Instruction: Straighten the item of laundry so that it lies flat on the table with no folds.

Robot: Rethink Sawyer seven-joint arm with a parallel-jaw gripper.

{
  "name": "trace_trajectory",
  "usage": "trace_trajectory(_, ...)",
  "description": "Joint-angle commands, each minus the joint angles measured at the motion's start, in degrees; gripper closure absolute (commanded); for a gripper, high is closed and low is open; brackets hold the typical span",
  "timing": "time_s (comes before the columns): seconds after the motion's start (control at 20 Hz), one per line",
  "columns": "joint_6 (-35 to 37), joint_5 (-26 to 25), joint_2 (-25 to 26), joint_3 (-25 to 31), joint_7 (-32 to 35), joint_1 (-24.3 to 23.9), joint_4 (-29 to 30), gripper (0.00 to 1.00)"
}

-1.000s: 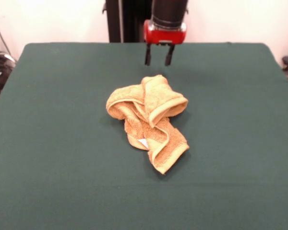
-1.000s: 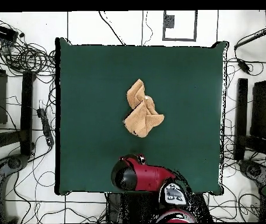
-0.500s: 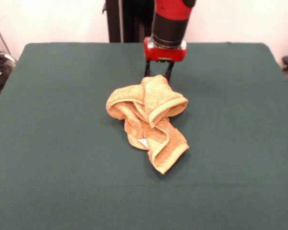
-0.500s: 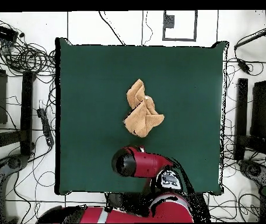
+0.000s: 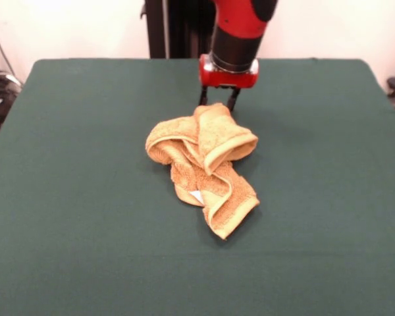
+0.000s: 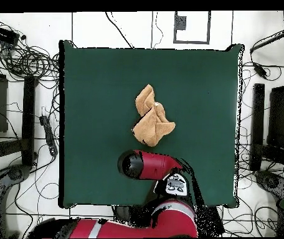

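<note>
Lying crumpled near the middle of the table point(image 5: 72, 197), the towel point(image 5: 203, 164) is a bunched heap of orange-tan terry — several thick folds roll over one another, and one lobe stretches toward the camera in the front view. A small white label point(image 5: 197, 195) peeks out from a fold low on the heap; no writing on it can be read. Paler border bands run along the rolled edges.

Just behind the towel's far edge in the front view, the gripper point(image 5: 217, 100) points down from a red wrist block, its two dark fingers standing apart with a gap between them — released, grasping nothing. The finger ends drop behind the top fold of the cloth, so whether they touch the towel or the table cannot be told. In the overhead view the red and black arm point(image 6: 149, 167) covers the gripper, its rounded end sitting just beside the towel's edge nearest the robot base.

The dark green cloth around the heap carries nothing else that would stand in the way. Off the table, the overhead view shows tangled black cables point(image 6: 26, 59) on a pale tiled floor point(image 6: 113, 28), and dark equipment point(image 6: 281, 118) along both sides.
</note>
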Motion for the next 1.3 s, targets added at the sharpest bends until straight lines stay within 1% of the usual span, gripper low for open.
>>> trace_trajectory(0.05,6.11,6.30,-0.49,5.93,12.36,4.10,-9.12,0.00)
trace_trajectory(0.45,16.43,6.88,-4.83,4.08,11.65,4.91,-9.24,0.00)
trace_trajectory(0.6,19.20,6.82,-6.15,3.35,11.52,5.29,-9.42,0.00)
trace_trajectory(1.0,19.11,4.43,-4.26,4.85,7.60,3.70,-13.80,0.00)
trace_trajectory(1.3,13.71,3.16,-0.47,6.78,5.72,2.45,-17.76,0.00)
